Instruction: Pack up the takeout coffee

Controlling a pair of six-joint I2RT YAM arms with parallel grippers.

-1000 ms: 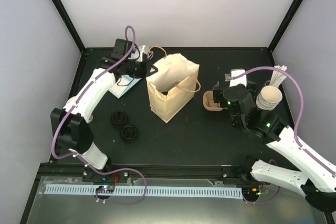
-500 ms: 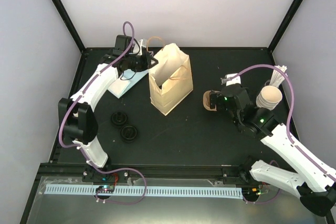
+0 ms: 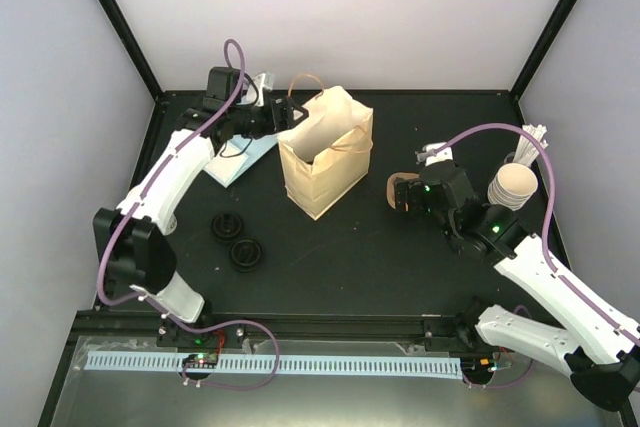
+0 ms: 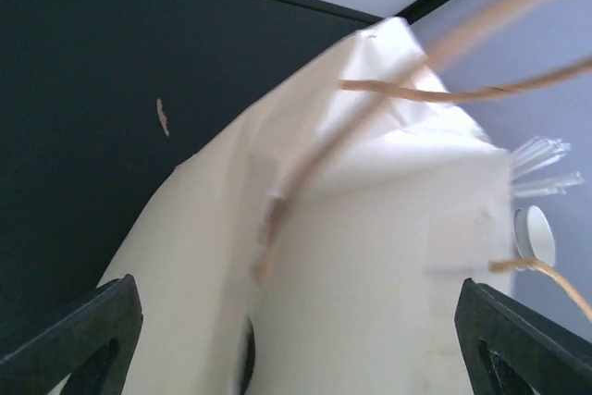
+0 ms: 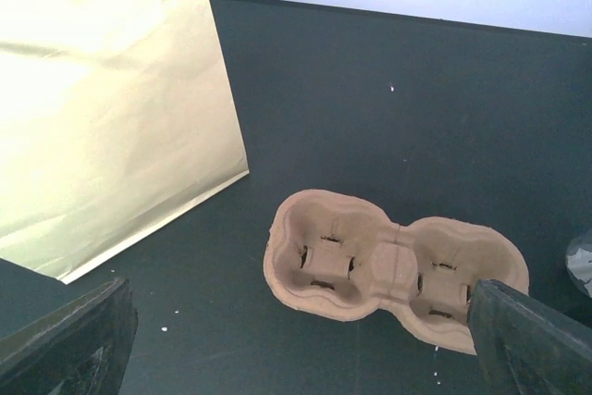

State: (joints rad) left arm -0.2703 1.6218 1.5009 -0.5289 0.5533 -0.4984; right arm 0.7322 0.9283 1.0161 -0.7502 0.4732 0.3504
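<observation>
now left pincer (image 3: 288,113) jaws wide apart beside top edge of paper bag (image 3: 325,162), clamping nothing. right pincer (image 3: 404,194) also apart, above pulp carrier (image 5: 393,261) on bench (image 3: 400,257). takeout coffee cups stacked on right side of bench.

carrier (image 3: 395,190) half hidden under right arm (image 3: 520,259), bag (image 4: 370,275) cropped, handle (image 4: 407,92) blurred

One bag (image 3: 325,162), two lids (image 3: 228,226) (image 3: 245,253), one carrier (image 5: 388,261)

Only a pale grey, rounded sliver of what seems to be the takeout coffee (image 5: 583,264) shows, right on the dark surface (image 5: 388,53); the rest is cut off.
</observation>
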